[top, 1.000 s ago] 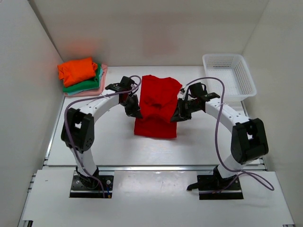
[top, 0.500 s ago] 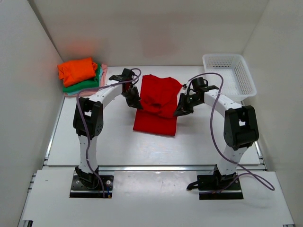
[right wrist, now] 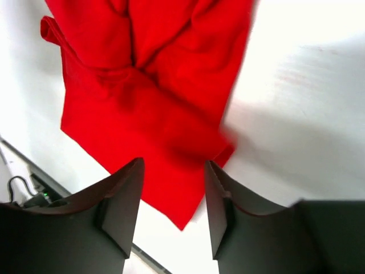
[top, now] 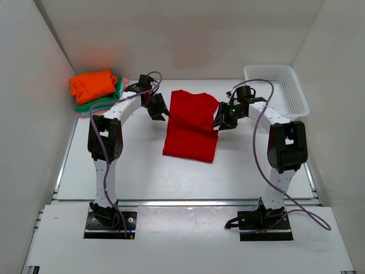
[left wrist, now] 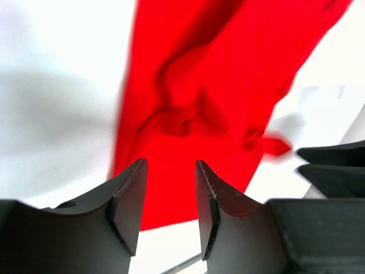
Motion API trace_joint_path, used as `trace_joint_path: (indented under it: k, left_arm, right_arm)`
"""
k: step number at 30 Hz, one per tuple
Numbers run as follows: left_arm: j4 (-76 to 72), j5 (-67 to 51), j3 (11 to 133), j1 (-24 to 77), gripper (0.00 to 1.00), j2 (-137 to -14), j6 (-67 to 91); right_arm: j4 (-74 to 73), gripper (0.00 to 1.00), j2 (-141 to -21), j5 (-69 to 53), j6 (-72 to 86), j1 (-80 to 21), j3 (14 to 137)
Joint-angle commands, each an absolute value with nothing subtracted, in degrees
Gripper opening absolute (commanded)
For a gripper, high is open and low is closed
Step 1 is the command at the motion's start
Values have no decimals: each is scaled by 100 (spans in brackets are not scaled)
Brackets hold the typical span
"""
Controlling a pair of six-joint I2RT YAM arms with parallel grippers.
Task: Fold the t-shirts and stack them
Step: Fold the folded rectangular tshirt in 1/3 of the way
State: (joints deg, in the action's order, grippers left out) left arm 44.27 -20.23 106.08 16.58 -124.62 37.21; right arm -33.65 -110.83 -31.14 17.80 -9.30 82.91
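Note:
The large red t-shirt (top: 191, 124) lies folded lengthwise in the middle of the table, rumpled across its middle; it also fills the left wrist view (left wrist: 217, 91) and the right wrist view (right wrist: 154, 97). My left gripper (top: 160, 111) hangs at the middle of its left edge, open, with nothing between the fingers. At the shirt's right edge my right gripper (top: 221, 123) is open too and holds nothing. An orange t-shirt (top: 93, 84) tops a folded pile at the back left, over a green one (top: 106, 102) and a pale pink one (top: 100, 111).
A white plastic mesh basket (top: 276, 90) stands at the back right corner. White walls close the table on three sides. Purple cables loop along both arms.
Both grippers have let go of the red shirt and opened. They moved toward the far end, and the shirt's raised part has dropped flat onto the table.

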Motion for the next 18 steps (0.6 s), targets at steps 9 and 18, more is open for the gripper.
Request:
trace_joint_path:
  k: [9,18]
  left_arm:
    - [3912,-1451,6998,2127,54,-9810,3647]
    - [2990,-1371,6451,2188,53,-9992,3964]
  right_arm:
    - [-2480,49,-8904,-2462,2698,-1528,6048]
    - [-1398,47,-8323,-2057,3955,-2233,4474]
